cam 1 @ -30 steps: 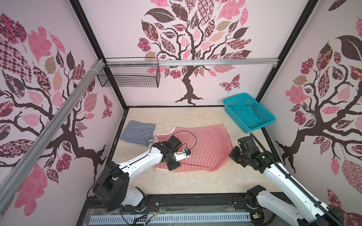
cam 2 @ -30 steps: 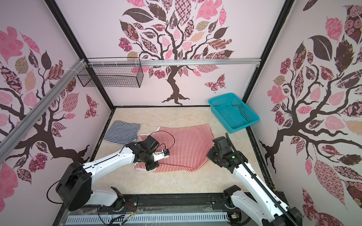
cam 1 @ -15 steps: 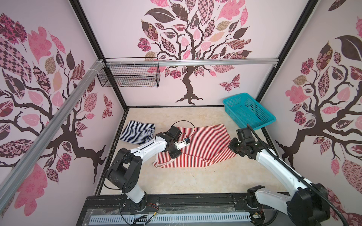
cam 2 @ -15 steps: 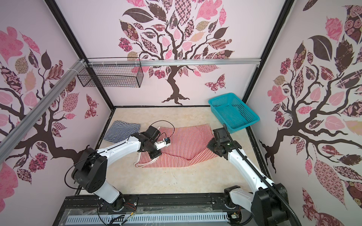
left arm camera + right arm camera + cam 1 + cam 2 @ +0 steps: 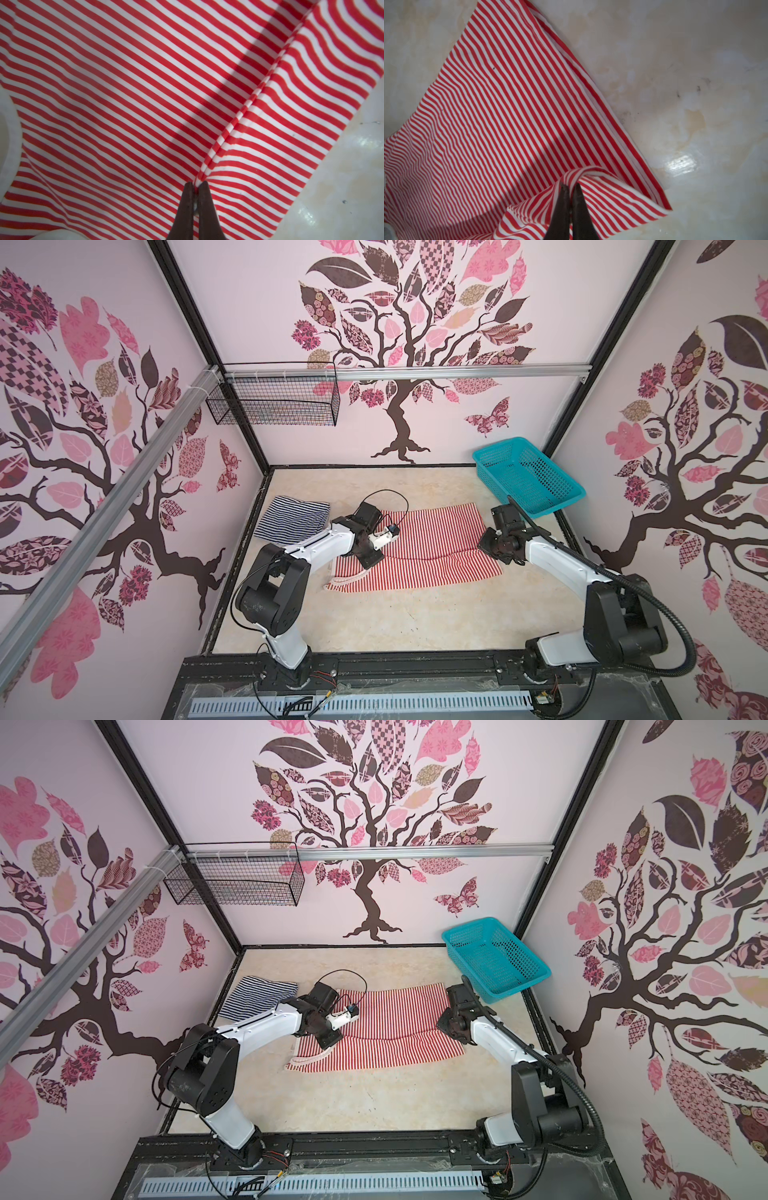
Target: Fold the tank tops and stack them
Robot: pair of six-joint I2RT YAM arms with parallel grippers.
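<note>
Left fingers (image 5: 190,193) are closed tight on a raised ridge of the red-and-white tank top (image 5: 124,93), with the striped cloth pulled up into a crease that runs away from the tips. Right fingers (image 5: 565,195) are likewise closed, pinching a curled-over edge of the same garment near its hem corner. Between the two pairs of fingers the top spans the bench (image 5: 395,622) in two layers in both top views. The upper layer is drawn across the lower one, and a pale-edged strap lies on the near side of the left fingers. The fold is judged to be in progress, not set down. Just beyond the left fingers, on the outer side and apart from the red cloth, the navy-and-white tank top (image 5: 293,520) lies as a compact rectangle, which reads as already folded. Beyond the right fingers, near the far wall, stands a teal basket (image 5: 528,477) with nothing visible inside. Assessment: one garment is done and the second is partway through its fold. Outstanding items are release and flattening of this fold, any further fold needed to match the navy piece, and stacking one top on the other.
</note>
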